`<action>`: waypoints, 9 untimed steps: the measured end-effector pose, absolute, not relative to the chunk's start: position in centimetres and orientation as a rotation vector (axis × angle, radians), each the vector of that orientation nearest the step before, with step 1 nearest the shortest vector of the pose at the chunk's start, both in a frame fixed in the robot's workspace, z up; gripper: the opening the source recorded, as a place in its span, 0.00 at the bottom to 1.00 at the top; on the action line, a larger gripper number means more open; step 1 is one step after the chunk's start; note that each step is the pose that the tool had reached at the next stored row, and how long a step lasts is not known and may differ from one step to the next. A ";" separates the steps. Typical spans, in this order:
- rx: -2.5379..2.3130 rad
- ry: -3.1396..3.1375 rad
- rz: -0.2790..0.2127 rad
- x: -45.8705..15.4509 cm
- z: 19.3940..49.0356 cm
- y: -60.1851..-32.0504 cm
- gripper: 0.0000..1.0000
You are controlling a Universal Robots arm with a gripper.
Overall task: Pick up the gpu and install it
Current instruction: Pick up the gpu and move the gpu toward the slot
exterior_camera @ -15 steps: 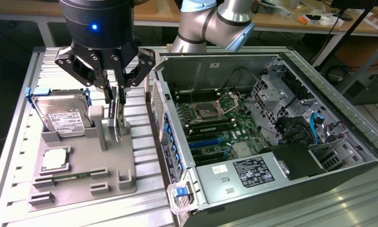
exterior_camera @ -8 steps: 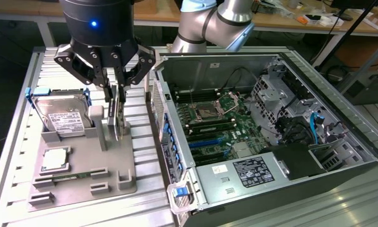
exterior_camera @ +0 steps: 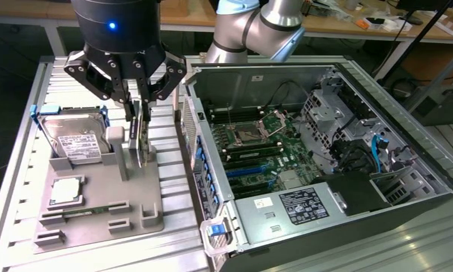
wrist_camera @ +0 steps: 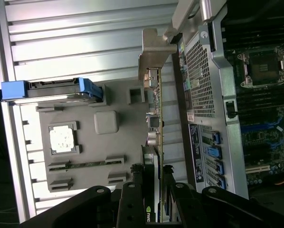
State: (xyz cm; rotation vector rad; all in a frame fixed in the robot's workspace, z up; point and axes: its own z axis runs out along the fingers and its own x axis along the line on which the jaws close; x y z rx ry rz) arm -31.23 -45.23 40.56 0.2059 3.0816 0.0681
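Observation:
The gpu (exterior_camera: 142, 139) hangs upright and edge-on, a slim card with a green board. My gripper (exterior_camera: 138, 113) is shut on its upper edge, one black finger on each side. It sits over the right part of the grey fixture tray (exterior_camera: 136, 198), close to the tray's upright holders and just to the exterior view's left of the open computer case (exterior_camera: 310, 147). I cannot tell whether its lower edge touches the holders. In the wrist view the gpu (wrist_camera: 157, 123) runs away from my gripper (wrist_camera: 154, 173) to its silver bracket (wrist_camera: 154, 54), alongside the case's perforated rear wall (wrist_camera: 201, 76).
On the tray lie a silver hard drive (exterior_camera: 75, 139) in blue rails, a square processor (exterior_camera: 66, 191) and a narrow memory stick (exterior_camera: 79, 212). Inside the case the motherboard (exterior_camera: 249, 164) shows blue expansion slots (exterior_camera: 246, 168). A drive cage and cables fill the case's right side.

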 end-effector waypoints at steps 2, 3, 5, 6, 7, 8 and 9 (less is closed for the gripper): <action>0.206 3.082 0.068 -31.2 40.6 -45.2 0.27; 0.206 3.082 0.068 -31.2 40.6 -45.2 0.27; 0.206 3.082 0.068 -31.2 40.7 -45.2 0.27; 0.206 3.082 0.068 -31.2 40.7 -45.2 0.27; 0.206 3.082 0.068 -31.2 40.7 -45.2 0.27; 0.206 3.082 0.068 -31.2 40.7 -45.2 0.27; 0.206 3.082 0.068 -31.2 40.8 -45.2 0.27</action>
